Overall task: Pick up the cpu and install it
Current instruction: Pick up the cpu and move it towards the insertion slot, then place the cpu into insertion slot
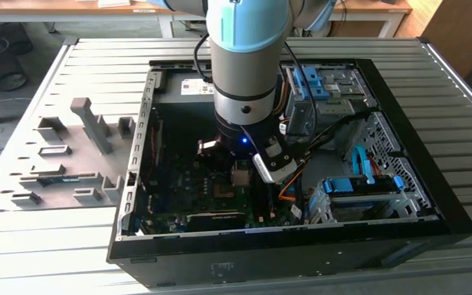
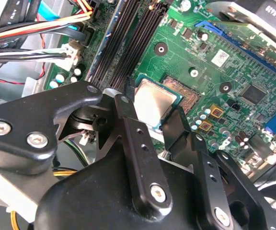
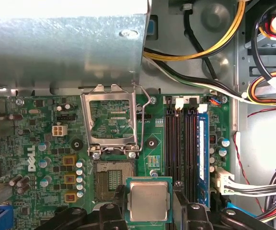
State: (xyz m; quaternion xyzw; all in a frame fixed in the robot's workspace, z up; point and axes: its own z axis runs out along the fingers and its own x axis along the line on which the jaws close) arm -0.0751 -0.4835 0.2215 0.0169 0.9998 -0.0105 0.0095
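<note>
Silver-grey cpu [image 3: 149, 201] clasped within pincer [image 3: 149, 194]

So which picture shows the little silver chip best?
The first wrist view: the cpu faces the camera, whole, held by the gripper. The second wrist view shows it slanted, partly hidden; the exterior view, a speck.

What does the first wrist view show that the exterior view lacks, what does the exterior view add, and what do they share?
First wrist view: the tool gripping the cpu by its edges, near the empty socket, whose metal frame is swung open. Exterior view: the whole computer case lying on a slatted table, with a grey parts tray on the exterior view's left. Shared: the green motherboard.
</note>
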